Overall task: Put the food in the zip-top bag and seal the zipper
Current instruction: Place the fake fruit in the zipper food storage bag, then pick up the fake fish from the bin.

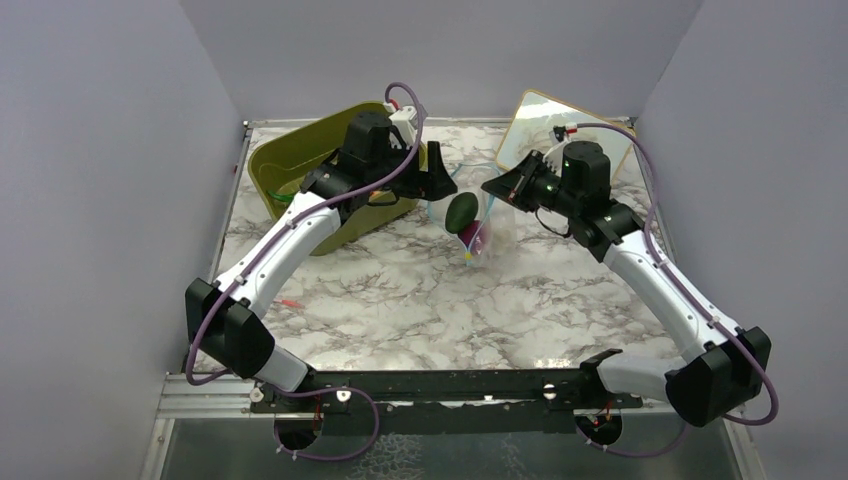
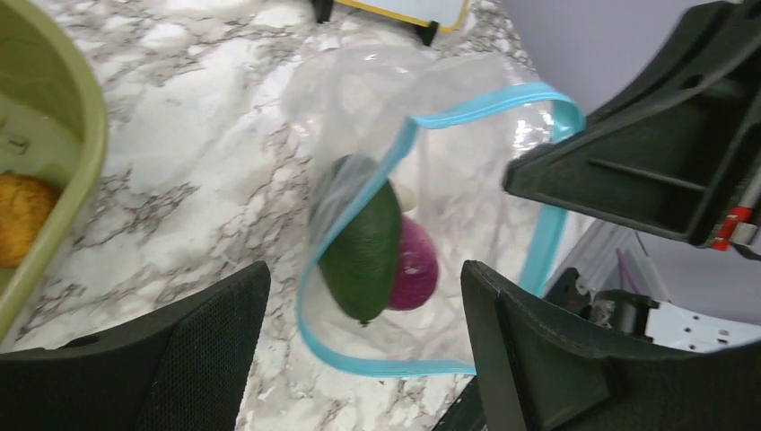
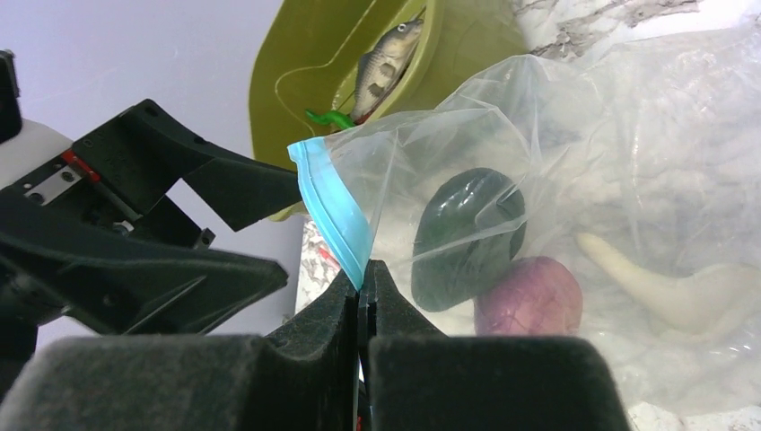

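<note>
The clear zip-top bag hangs by its mouth near the table's middle. My right gripper is shut on one end of the light blue zipper. Inside the bag lie a dark green vegetable, a purple onion and a white piece. My left gripper stands open just above the gaping mouth, with nothing between its fingers. Below it the green vegetable and the onion show through the blue zipper loop.
An olive-green tub stands at the back left under the left arm. It holds a toy fish and an orange piece. A yellow-framed panel leans at the back right. A small red-orange bit lies on the table.
</note>
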Action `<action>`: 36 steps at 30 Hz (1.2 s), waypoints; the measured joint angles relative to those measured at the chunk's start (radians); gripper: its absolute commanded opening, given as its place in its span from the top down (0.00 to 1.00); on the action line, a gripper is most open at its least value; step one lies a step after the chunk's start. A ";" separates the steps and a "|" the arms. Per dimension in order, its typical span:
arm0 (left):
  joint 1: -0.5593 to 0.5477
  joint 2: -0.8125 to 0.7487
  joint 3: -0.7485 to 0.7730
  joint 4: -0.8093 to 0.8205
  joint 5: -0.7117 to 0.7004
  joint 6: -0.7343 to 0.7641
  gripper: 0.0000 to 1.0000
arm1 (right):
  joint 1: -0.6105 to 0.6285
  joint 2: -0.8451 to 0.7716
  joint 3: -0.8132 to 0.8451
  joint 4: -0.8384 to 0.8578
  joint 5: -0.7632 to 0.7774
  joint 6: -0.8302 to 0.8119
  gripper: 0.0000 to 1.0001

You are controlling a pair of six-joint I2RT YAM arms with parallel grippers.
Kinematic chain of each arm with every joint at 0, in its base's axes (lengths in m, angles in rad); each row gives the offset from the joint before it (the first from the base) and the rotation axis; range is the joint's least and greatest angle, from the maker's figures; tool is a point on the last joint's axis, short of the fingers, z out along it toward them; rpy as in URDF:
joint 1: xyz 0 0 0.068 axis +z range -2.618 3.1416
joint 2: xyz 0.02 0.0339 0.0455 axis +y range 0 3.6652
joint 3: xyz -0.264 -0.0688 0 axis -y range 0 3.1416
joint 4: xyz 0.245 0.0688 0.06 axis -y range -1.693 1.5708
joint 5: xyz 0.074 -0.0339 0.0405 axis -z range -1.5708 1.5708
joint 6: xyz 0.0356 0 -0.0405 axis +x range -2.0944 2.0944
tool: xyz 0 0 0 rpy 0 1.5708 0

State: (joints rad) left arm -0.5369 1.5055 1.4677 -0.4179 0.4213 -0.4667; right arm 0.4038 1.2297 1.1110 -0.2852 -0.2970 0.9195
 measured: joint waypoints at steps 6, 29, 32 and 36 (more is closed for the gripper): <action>0.001 -0.013 -0.005 -0.037 -0.092 0.049 0.25 | 0.000 -0.040 -0.001 0.002 0.003 0.001 0.99; -0.009 -0.001 0.006 0.060 0.115 -0.090 1.00 | 0.000 -0.019 -0.036 -0.077 0.197 -0.154 0.99; -0.008 -0.010 0.007 0.064 0.103 -0.077 1.00 | 0.000 -0.020 0.003 -0.111 0.204 -0.177 0.99; -0.008 0.008 0.007 0.032 0.076 -0.057 1.00 | 0.000 -0.058 0.034 -0.090 0.183 -0.192 0.99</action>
State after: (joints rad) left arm -0.5453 1.5139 1.4750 -0.3855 0.4976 -0.5236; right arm 0.4038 1.1721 1.1450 -0.3752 -0.1135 0.7273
